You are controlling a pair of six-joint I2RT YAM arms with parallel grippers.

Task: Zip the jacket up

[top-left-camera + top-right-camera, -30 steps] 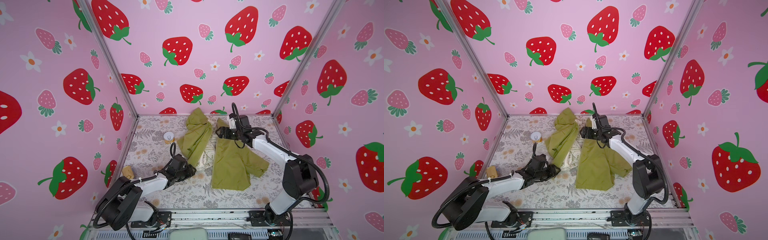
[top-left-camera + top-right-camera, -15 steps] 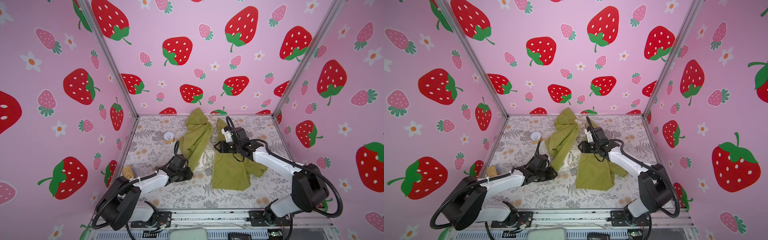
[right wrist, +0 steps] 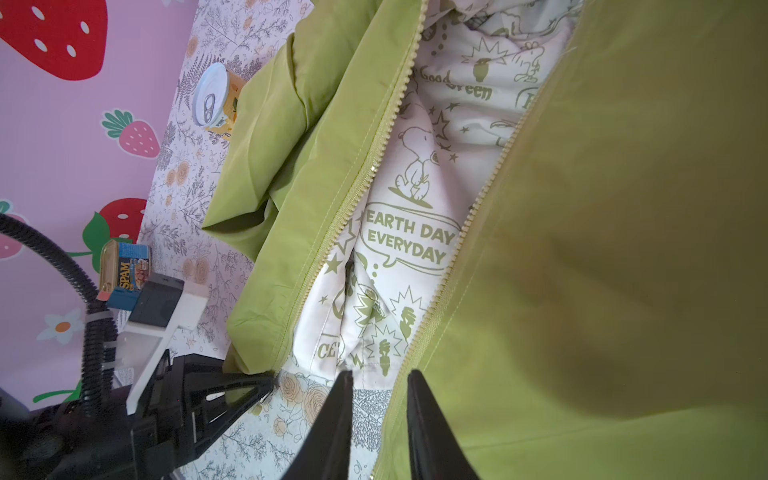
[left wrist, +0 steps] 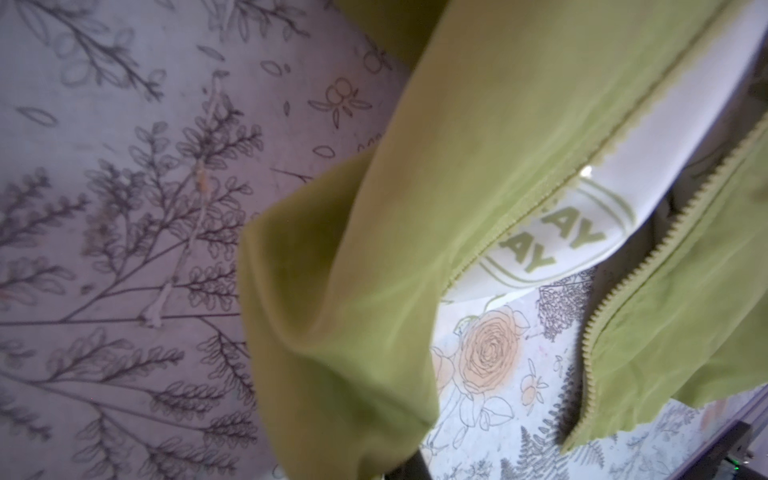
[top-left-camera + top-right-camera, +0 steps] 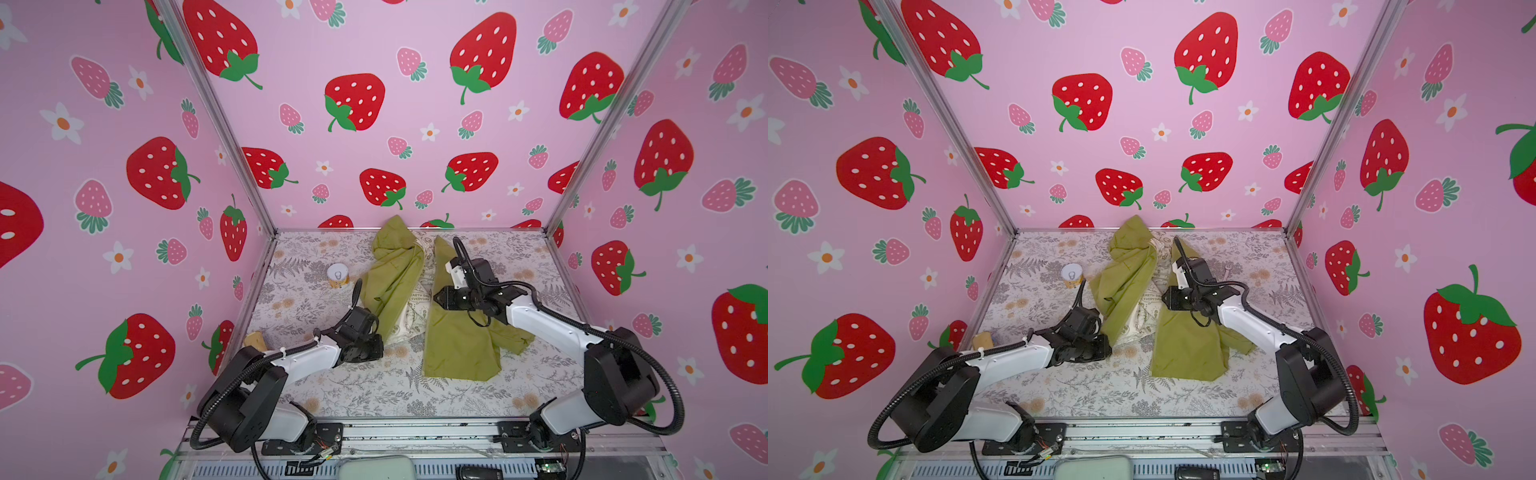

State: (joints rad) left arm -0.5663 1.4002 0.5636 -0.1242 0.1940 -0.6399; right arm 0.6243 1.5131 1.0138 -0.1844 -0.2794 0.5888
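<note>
**Both top views.** Olive jacket [image 5: 457, 345] lies spread on the worktop [image 5: 374, 399], just beside the can [image 5: 337, 275] and running from the far wall toward the arm bases. The two fronts lie apart with cream lining [image 5: 415, 299] bare between them, so the zip is undone along all that shows. The left hand [image 5: 380, 351] sits low at the hem corner of the front nearer the can. The right hand [image 5: 435, 297] is above the inner edge of the front farther from the can.

**Left wrist view.** The can-side front [image 4: 415, 208] drapes down toward this arm's own hand, of which only a dark sliver shows at the frame edge. Both rows of teeth [image 4: 623, 291] are in sight and unjoined. No slider can be made out.

**Right wrist view.** The right hand's fingers [image 3: 340, 415] stand a little apart, well above the toothed edge of the front farther from the can. There is a gap between them and no pinch is seen. The left hand's fingers [image 3: 249, 382] are closed to a point on the hem corner of the can-side front, gripping it by the look.

**Step in hand (judged).** Both sides of the zip are being taken hold of before they are joined, and the task proper has not begun.

**Next move (judged).**
- The right hand needs to come down and close on its edge.
- The two bottom ends must then be drawn together and lined up squarely.
- The slider must be found first.
- The fabric looks thin and slack and will likely fold under a pull, so short, even tension is called for.
</note>
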